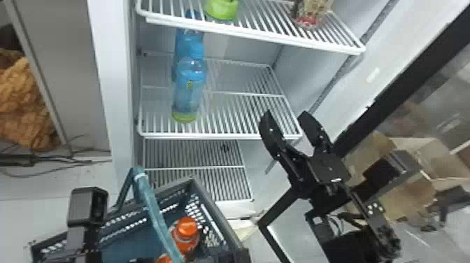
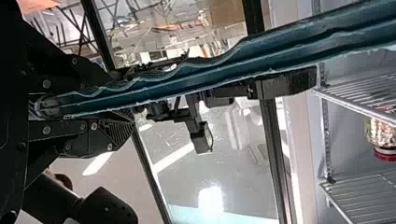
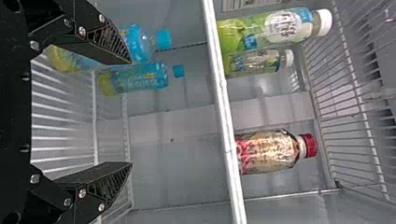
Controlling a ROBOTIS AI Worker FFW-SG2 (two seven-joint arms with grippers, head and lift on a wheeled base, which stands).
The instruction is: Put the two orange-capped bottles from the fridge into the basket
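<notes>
An orange-capped bottle is inside the grey-blue basket, with more orange beside it at the bottom edge, partly hidden by the handle. My left gripper is at the basket's left side in the head view; in the left wrist view the left gripper is shut on the basket handle. My right gripper stands open before the right part of the fridge's middle shelf. In the right wrist view nothing lies between the right gripper fingertips.
Two blue bottles stand at the left of the middle shelf. Above, the upper shelf holds green-labelled bottles and a red-capped bottle. The fridge door's dark frame slants along the right, with cardboard boxes beyond.
</notes>
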